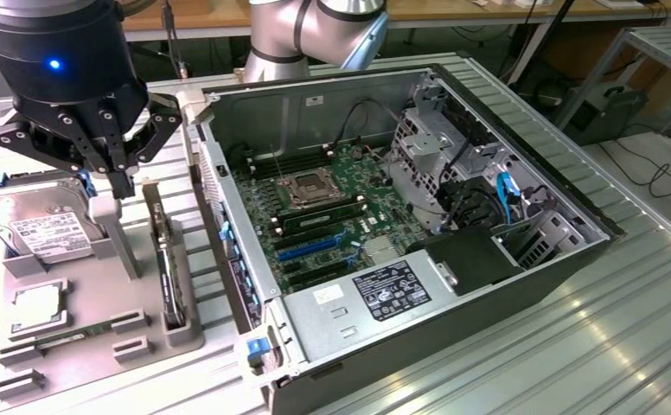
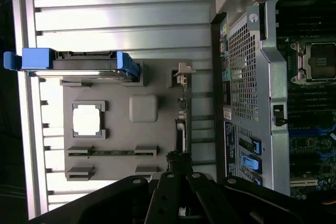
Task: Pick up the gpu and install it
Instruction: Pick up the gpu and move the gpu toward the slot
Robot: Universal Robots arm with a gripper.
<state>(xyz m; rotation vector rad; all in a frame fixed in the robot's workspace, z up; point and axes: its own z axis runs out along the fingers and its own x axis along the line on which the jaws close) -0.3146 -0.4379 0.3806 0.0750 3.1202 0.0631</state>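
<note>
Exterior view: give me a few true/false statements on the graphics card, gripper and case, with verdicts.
1. The graphics card stands on edge in the gray holder. True.
2. The gripper grips the card. False: it hangs shut above the holder, and the card sits in its slot.
3. The computer case is closed. False: its side is open, showing the motherboard.
4. A hard drive stands in the same holder. True.

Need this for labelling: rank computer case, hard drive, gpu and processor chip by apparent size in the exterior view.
computer case
hard drive
processor chip
gpu: seen edge-on as a thin strip, so unsure below the case.
</note>
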